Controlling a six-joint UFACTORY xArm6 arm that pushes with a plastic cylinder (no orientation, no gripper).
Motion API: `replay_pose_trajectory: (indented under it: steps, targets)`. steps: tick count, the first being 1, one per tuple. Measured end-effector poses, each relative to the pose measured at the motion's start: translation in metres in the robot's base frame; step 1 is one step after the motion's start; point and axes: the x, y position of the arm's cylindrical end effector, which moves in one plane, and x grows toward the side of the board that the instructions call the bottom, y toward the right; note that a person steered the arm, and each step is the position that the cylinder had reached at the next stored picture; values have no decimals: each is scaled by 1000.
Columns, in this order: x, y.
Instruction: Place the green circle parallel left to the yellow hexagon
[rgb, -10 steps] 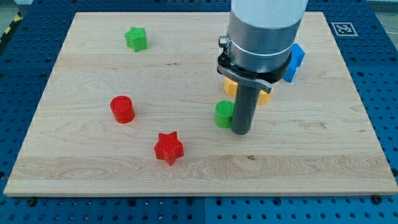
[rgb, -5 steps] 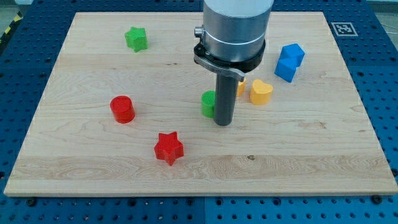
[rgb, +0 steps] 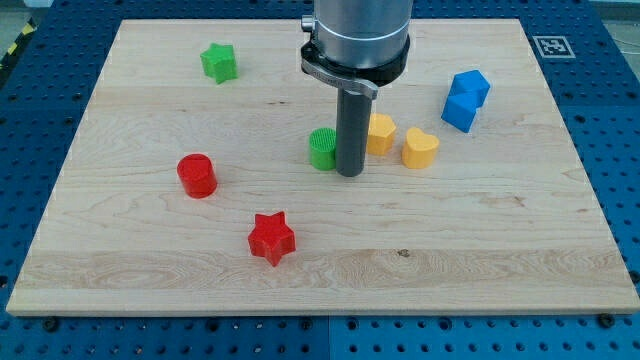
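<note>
Camera view shows my tip (rgb: 349, 174), a plain rod holding nothing, touching the green circle (rgb: 322, 148), yellow hexagon (rgb: 379, 134) just right.

- The arm's grey cylindrical body enters from the view's top, probably vertical.
- My tip (rgb: 349, 175) ends the straight dark rod, pointing down.

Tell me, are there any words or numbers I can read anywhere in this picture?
No words or numbers can be read.
The only sign is a black-and-white square marker at the wooden board's top right corner; it carries a pattern, not letters.
The blocks and my tip carry no writing.
</note>
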Motion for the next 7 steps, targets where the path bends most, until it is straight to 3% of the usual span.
replay_pose_trajectory:
  steps: [7]
  targets:
    - [-28,-13]
